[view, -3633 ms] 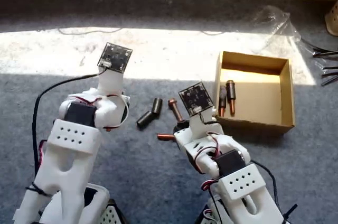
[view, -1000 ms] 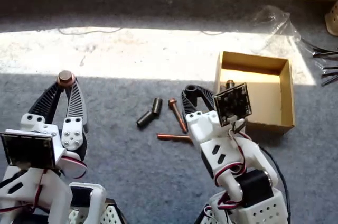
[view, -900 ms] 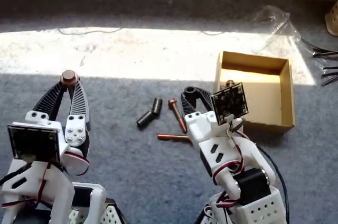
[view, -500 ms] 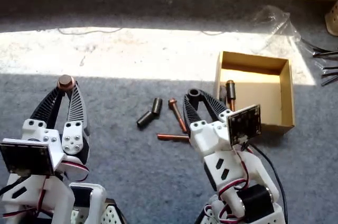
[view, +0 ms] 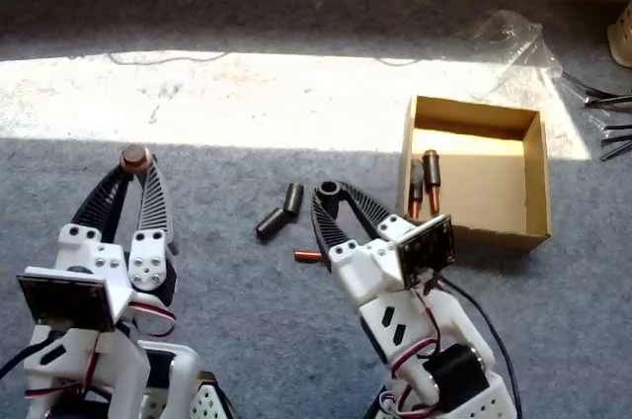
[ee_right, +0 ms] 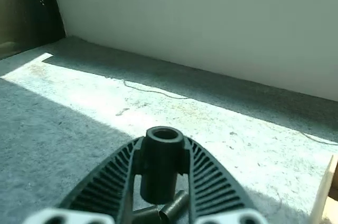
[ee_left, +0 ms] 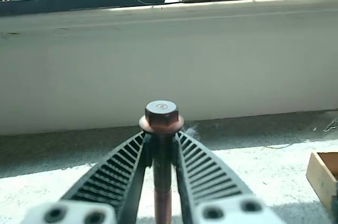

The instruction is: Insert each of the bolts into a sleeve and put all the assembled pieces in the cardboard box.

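Firmly, the left gripper's (view: 138, 170) jaws are clamped on a bolt (ee_left: 161, 114), its head proud of the tips, well apart from the cardboard box (view: 474, 109). The right gripper's (view: 332, 198) jaws pinch a sleeve (ee_right: 161, 163), bore open upward, near the box. To mate them well, I'd line the shank (it hangs down below the jaws) up with the bore before pushing. Two loose sleeves (view: 279, 209) and two loose bolts (view: 308, 255) lie near the box; two assembled pieces (view: 425, 182) lie inside it.
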You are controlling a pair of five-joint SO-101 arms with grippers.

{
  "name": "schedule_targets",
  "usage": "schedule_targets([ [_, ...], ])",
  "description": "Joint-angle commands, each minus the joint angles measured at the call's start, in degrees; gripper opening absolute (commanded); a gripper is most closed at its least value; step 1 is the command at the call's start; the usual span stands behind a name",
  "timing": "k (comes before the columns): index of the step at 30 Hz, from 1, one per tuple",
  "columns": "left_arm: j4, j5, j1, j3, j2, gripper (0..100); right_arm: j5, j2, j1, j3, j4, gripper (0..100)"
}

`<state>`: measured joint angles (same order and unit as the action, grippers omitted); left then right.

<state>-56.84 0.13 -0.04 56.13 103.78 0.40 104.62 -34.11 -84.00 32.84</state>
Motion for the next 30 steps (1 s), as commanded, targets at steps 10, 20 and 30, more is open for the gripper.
schedule_targets([
  [10,26.0,0.6,15.6,11.6,0.7,1,9.2,0.1,-1.6,-11.9,-18.3,0.5],
  [20,38.0,0.7,26.6,20.0,0.6,1,9.6,0.6,-1.6,-13.9,-19.0,0.5],
  [30,38.0,8.4,27.0,20.4,0.6,1,16.0,0.6,-1.6,-19.8,-22.8,0.5],
])
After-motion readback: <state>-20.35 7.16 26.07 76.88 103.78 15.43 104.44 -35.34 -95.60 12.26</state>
